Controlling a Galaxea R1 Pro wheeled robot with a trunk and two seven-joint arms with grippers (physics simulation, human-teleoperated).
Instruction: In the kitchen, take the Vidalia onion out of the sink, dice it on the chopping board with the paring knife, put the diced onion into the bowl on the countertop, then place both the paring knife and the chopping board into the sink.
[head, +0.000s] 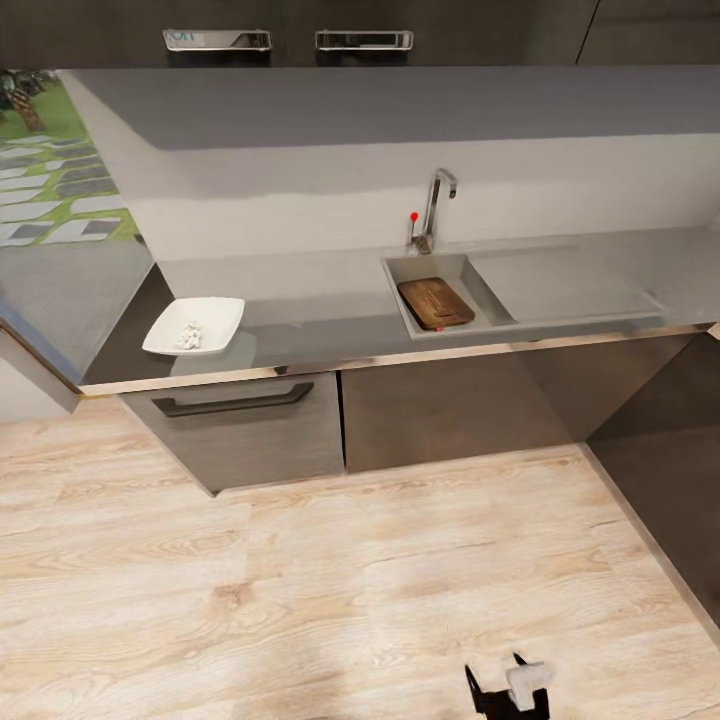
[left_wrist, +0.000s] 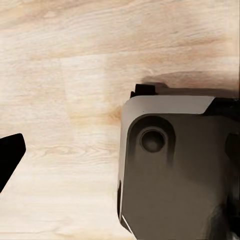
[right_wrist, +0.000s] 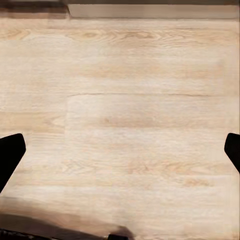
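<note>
We note rectangular brown wooden chopping board (head: 436, 302) lying inside brushed-steel sink basin (head: 400, 290), small red spot at board's 6 o'clock edge, knife not confirmable. White squarish shallow bowl (head: 194, 326) on smooth grey bench (head: 320, 300), at 9 o'clock from sink, tiny pale diced onion bits (head: 188, 336) inside. Right gripper (right_wrist: 120, 150) wide apart over pale wood floor (head: 300, 580), empty. Left gripper: we cannot tell.

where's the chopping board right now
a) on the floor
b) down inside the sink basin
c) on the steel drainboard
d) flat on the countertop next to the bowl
b: in the head view the chopping board lies inside the sink basin below the tap, apart from the bowl further along the countertop.
</note>
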